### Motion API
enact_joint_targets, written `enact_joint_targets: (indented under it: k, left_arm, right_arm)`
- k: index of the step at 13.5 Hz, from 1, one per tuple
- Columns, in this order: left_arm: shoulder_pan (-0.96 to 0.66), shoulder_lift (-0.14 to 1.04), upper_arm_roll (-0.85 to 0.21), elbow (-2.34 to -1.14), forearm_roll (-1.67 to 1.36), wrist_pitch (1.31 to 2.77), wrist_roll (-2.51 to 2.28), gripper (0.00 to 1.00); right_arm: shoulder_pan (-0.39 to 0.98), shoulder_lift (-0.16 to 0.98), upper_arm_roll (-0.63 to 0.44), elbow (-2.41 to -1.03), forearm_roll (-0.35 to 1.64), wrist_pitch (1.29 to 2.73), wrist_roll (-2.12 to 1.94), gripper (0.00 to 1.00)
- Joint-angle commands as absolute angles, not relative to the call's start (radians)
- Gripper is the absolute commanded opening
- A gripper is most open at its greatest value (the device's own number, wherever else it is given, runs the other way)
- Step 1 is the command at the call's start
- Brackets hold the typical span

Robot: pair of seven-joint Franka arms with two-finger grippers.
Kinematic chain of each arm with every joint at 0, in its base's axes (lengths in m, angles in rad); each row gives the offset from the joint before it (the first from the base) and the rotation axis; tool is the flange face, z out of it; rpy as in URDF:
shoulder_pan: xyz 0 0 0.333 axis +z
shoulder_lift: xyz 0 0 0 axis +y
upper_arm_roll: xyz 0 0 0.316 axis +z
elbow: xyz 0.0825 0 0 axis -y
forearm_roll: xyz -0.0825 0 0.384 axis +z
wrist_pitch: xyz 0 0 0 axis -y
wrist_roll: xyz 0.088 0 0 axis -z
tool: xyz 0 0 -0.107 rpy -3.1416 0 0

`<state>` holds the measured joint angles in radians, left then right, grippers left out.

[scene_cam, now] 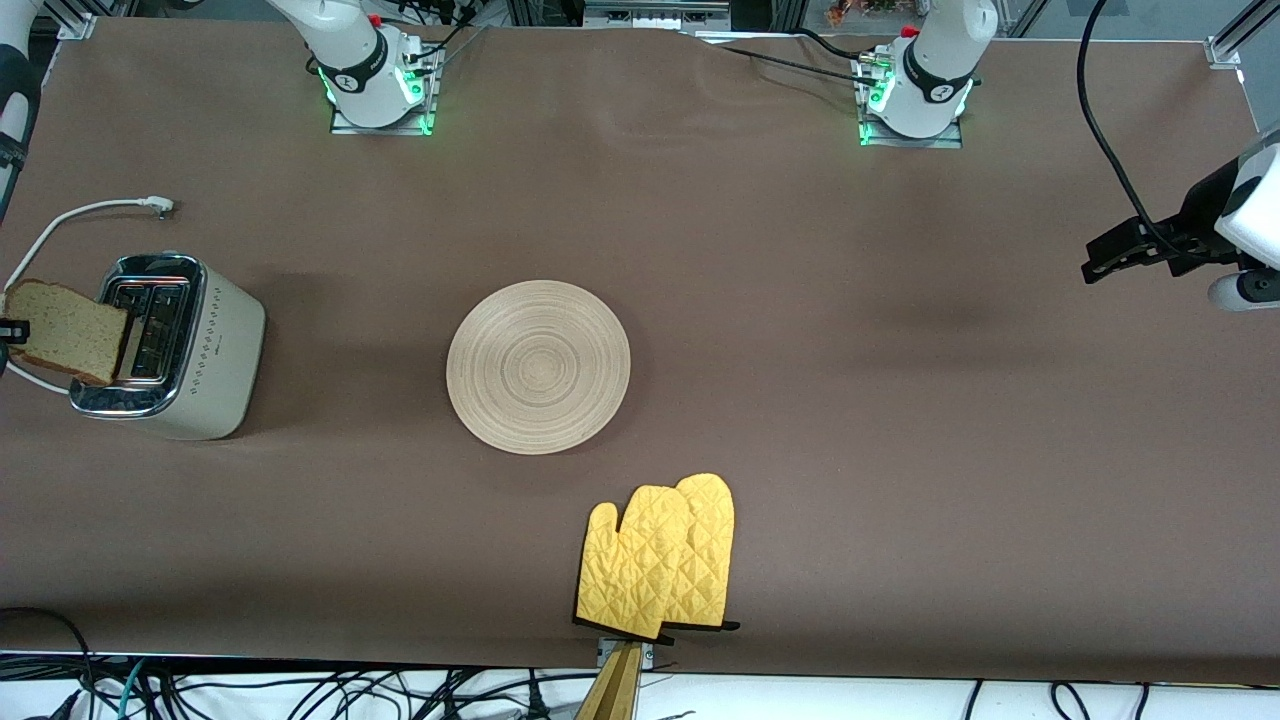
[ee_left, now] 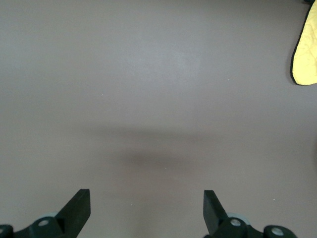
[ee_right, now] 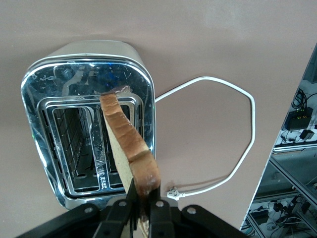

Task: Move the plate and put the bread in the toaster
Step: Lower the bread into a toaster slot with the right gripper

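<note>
My right gripper is shut on one edge of the bread, a speckled tan slice with a darker crust. It holds the slice on edge and tilted, with its free corner over the chrome top of the cream toaster by the slots. In the front view the bread overlaps the toaster at the right arm's end of the table, and the right gripper barely shows at the picture's edge. The round wooden plate lies bare at the table's middle. My left gripper is open and empty over bare table at the left arm's end.
Two yellow quilted oven mitts lie near the table's edge, nearer to the front camera than the plate; one tip shows in the left wrist view. The toaster's white cord loops on the table beside it.
</note>
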<state>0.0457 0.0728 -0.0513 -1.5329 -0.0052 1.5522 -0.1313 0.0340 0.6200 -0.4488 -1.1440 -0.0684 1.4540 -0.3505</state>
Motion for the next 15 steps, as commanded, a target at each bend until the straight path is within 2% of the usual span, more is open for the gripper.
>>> enact_joint_targets:
  k: [1, 6, 15]
  left_arm:
    - [0.043, 0.086, -0.052, -1.505, 0.025, 1.536, -0.112, 1.0]
    - [0.043, 0.086, -0.052, -1.503, 0.025, 1.537, -0.112, 1.0]
    - [0.043, 0.091, -0.052, -1.503, 0.025, 1.537, -0.112, 1.0]
  right_arm:
    - [0.029, 0.647, -0.443, -1.135, -0.057, 1.485, -0.356, 0.0]
    - [0.04, 0.669, -0.439, -1.135, 0.023, 1.482, -0.344, 0.0]
    - [0.009, 0.652, -0.482, -1.132, 0.011, 1.387, -0.362, 0.0]
